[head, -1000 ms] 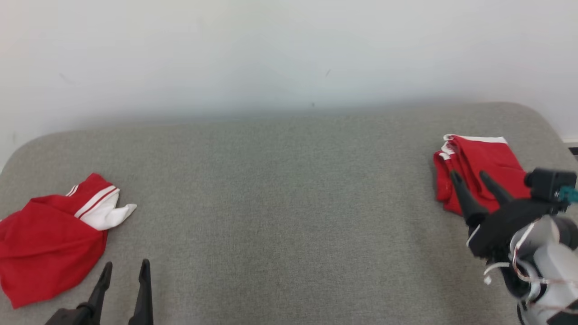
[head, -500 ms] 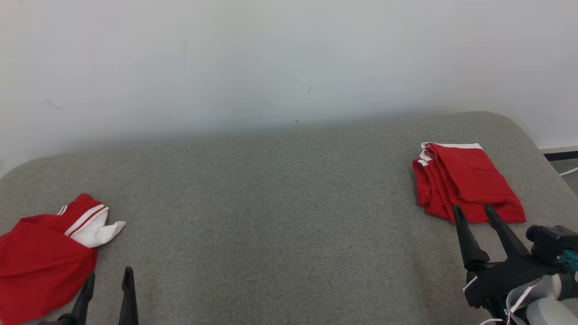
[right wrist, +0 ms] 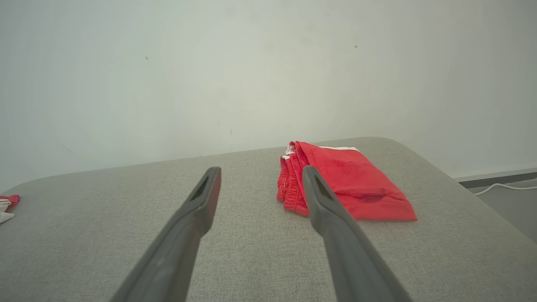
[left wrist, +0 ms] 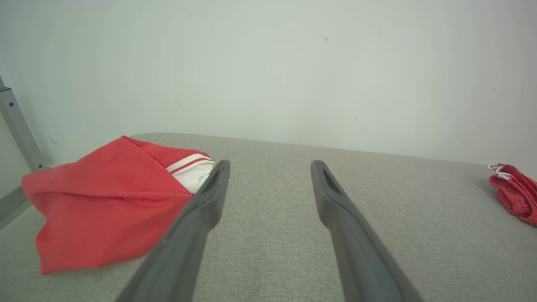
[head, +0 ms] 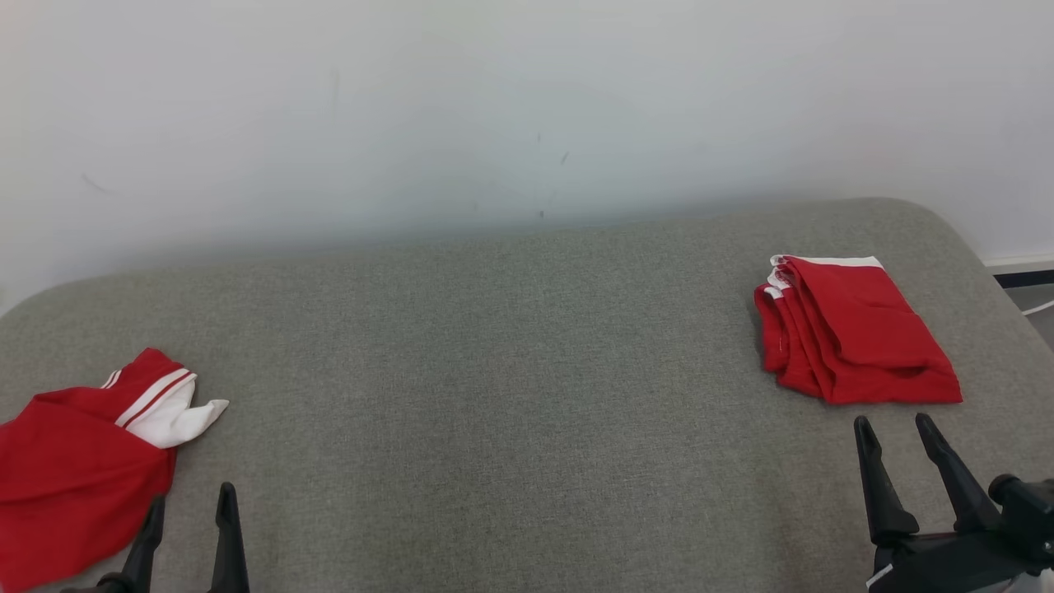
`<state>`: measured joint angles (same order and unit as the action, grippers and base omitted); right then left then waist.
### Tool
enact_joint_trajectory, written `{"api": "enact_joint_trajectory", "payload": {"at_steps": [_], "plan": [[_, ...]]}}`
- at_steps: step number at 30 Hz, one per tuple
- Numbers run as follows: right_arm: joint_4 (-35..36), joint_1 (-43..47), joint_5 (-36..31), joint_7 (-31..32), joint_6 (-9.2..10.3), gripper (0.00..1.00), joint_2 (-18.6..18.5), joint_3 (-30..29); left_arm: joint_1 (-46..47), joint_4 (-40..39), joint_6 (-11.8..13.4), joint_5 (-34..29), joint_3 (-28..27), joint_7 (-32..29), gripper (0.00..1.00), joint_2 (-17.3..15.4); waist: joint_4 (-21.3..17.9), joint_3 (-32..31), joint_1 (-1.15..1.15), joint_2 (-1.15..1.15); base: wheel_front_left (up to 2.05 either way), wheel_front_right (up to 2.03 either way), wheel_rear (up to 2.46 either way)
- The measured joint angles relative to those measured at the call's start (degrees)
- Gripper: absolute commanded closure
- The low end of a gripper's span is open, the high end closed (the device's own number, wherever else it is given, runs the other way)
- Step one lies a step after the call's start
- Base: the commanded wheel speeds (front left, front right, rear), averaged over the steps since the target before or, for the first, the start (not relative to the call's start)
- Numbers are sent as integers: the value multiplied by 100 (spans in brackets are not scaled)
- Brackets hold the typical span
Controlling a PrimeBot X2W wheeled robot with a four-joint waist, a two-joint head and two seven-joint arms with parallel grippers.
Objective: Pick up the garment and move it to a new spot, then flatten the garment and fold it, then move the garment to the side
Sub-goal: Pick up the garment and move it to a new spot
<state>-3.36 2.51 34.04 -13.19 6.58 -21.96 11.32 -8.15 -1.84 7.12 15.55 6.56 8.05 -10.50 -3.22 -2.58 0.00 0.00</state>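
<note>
At the left end of the grey padded table, a crumpled red garment with white trim lies heaped close to the edge. The left gripper, fingers apart and empty, hovers just beside it, seemingly poised for a pickup. The table's broad middle offers room for spreading and folding. Toward the table's right end a folded red garment sits short of the rounded edge, apparently set aside as finished. The right gripper, fingers spread and holding nothing, hangs just nearside of it.
</note>
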Motion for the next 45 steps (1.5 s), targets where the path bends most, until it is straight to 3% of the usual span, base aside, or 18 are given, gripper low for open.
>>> {"api": "enact_joint_trajectory", "payload": {"at_steps": [45], "plan": [[564,666,-630,369,57,0,388,-896,-107,-378,-1,-301,21,-751,0,-90,155,34,0,0,0,0,0]]}}
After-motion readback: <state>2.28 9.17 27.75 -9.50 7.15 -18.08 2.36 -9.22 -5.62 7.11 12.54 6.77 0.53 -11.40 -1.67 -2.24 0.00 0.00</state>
